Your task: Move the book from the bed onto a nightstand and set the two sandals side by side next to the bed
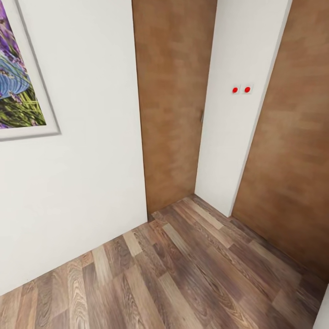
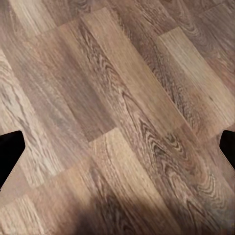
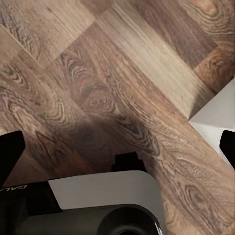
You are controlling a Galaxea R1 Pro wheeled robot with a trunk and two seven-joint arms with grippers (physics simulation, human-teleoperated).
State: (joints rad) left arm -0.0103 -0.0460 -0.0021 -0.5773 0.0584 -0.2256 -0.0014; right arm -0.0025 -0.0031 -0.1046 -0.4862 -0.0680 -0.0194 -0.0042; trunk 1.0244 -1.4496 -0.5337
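Well, the robot is facing a corner of the bedroom, with none of the work begun as far as I can see. The head view takes in a white wall [image 1: 82, 183] carrying the edge of the purple lavender picture [image 1: 18, 77], a brown wooden door [image 1: 173, 105] set back in the corner, a second brown panel [image 1: 292, 151] to the right, and two small red dots [image 1: 241, 89] on the white strip between them. The wood-plank floor [image 1: 183, 274] runs bare to the walls.

Both wrist views look straight down at that floor. The left gripper [image 2: 117, 147] has its dark fingertips [image 2: 10, 152] far apart at the edges of its view, spread wide and holding nothing. The right gripper [image 3: 117, 147] is likewise spread and holding nothing, above part of the robot's own white and black body [image 3: 105, 200].

The book, the bed, the nightstand and the sandals lie somewhere outside these views. I judge this a travelling or searching step; next the base must turn away from this corner until the bed appears.
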